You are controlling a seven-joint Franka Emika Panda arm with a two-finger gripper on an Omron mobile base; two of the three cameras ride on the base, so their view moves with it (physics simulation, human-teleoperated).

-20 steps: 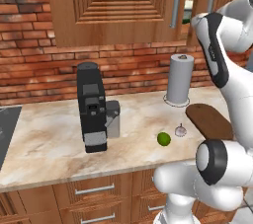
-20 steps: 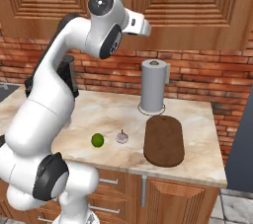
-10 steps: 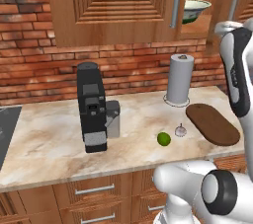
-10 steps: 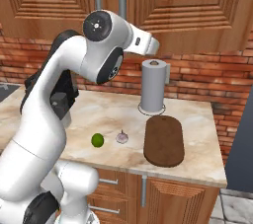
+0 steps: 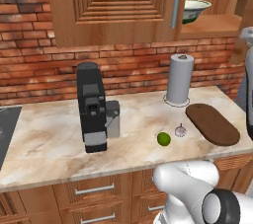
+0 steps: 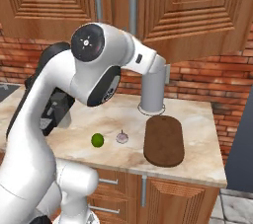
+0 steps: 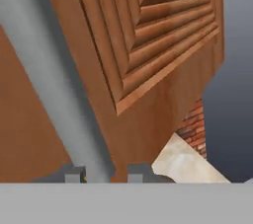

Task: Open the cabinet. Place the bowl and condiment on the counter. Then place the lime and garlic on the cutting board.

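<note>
- The gripper (image 7: 101, 172) sits at the silver bar handle (image 7: 54, 85) of the cabinet (image 5: 118, 6); its two dark fingertips (image 7: 74, 173) stand on either side of the bar's lower end, closed around it.
- In the hand view the raised-panel door (image 7: 158, 45) runs just beside the handle, with a corner of the counter (image 7: 185, 164) and some brick wall (image 7: 193, 129) below it.
- In the left base view the right-hand door is swung open, and the bowl (image 5: 196, 10) rests on the cabinet shelf (image 5: 212, 24), above the paper towel roll (image 5: 179, 79).
- The cutting board (image 5: 212, 123) lies bare on the counter, just right of the paper towel roll.
- The garlic (image 5: 180, 130) is near the cutting board's left edge, on the counter.
- The lime (image 5: 163, 139) lies just left of the garlic, apart from it.
- A black coffee machine (image 5: 94, 107) stands well left of the cutting board.
</note>
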